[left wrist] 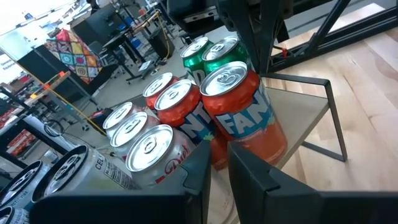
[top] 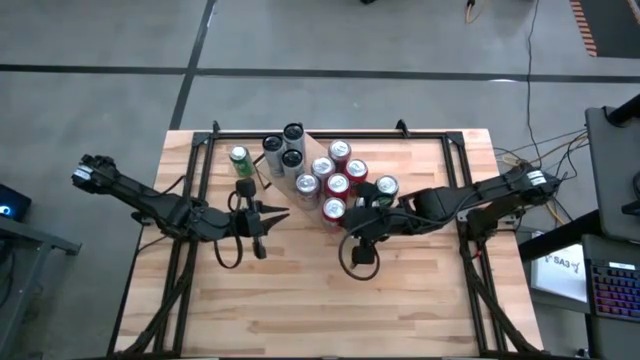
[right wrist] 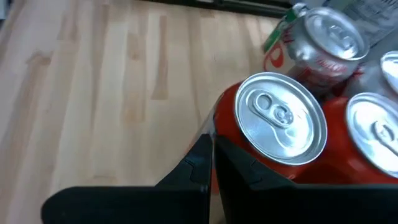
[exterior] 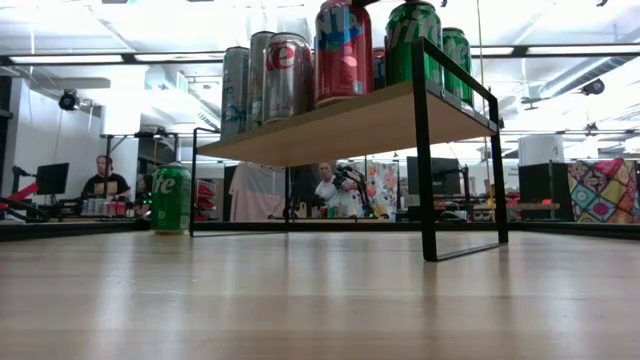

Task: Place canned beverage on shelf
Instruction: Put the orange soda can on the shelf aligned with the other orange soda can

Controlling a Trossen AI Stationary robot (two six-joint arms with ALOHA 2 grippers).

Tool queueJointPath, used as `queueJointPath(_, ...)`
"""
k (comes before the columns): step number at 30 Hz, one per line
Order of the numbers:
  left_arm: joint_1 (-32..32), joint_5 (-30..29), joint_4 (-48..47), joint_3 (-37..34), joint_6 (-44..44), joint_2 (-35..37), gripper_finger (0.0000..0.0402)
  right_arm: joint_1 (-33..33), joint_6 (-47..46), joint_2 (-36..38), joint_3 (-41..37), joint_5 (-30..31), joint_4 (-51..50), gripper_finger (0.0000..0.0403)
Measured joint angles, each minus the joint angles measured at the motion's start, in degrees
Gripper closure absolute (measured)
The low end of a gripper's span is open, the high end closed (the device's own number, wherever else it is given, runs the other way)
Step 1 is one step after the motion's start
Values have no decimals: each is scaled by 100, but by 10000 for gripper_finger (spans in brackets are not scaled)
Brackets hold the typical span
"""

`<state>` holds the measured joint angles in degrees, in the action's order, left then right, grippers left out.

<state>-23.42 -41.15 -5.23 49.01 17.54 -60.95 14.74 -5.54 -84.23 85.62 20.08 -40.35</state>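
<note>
On the shelf (exterior: 350,125), cans (exterior: 340,50) stand upright, crowded.

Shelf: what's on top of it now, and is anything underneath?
The shelf carries a tight cluster of upright cans, silver, red and green. Nothing shows underneath it. The rear cans are partly covered by those in front.

Bright overhead light, blurred foreground tabletop (exterior: 320,310)

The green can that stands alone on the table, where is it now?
In the high view the green aluminium can stands on the plank tabletop, left of the small light-wood shelf crowded with cans, ahead of the left pincer.
</note>
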Motion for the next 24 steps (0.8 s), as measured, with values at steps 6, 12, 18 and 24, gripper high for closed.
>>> queueJointPath(6,0,2,-15,-4,0,0,364,-3,16,-113,0,413,95,394)
queueJointPath(12,0,4,-15,-7,-1,0,364,-4,51,-118,0,417,217,394)
queueJointPath(18,0,7,-15,-9,-25,0,364,0,149,-79,0,412,178,394)
queueJointPath(24,0,9,-13,-77,-153,-2,364,0,168,33,278,413,166,394)
